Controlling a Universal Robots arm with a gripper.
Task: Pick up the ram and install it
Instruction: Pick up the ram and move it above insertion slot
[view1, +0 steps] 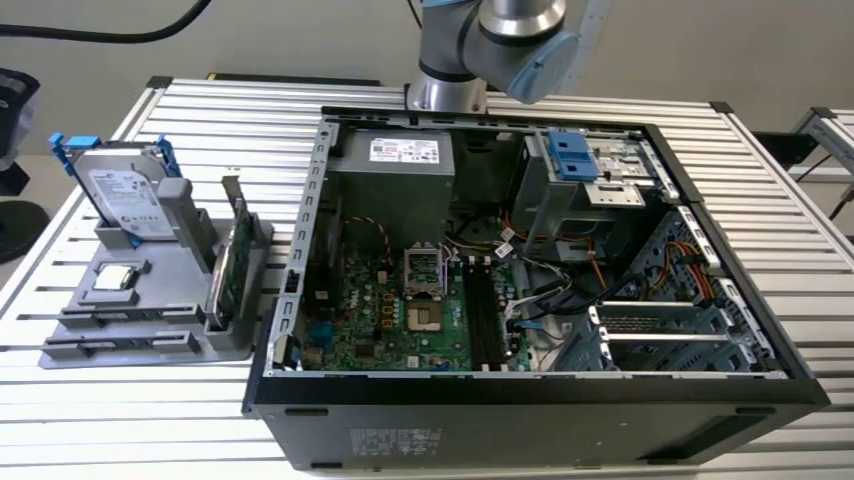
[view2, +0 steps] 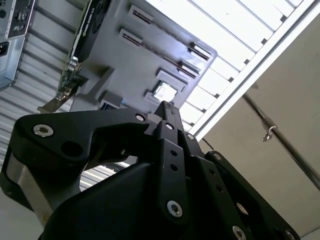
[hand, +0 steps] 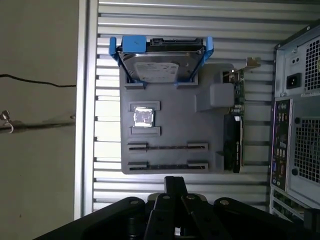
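Note:
The ram is on edge in the grey parts holder. The dark memory slots (view1: 483, 312) on the motherboard are too small to tell whether a stick sits in them. My gripper (hand: 175, 181) is black, and its two fingertips are pressed together with nothing between them. It hangs high over the grey parts holder (hand: 170, 107), near that holder's two long narrow slots (hand: 167, 146). The second wrist view shows the gripper (view2: 167, 106) shut, with the holder (view2: 125, 45) beyond it.
On the holder (view1: 160, 300) stand a silver hard drive with blue rails (view1: 127, 190), a small square chip (view1: 118, 277), the ram and a green card on edge (view1: 234, 265). The open computer case (view1: 747, 330) lies at the exterior view's right. Slatted metal table (view1: 441, 445) all round.

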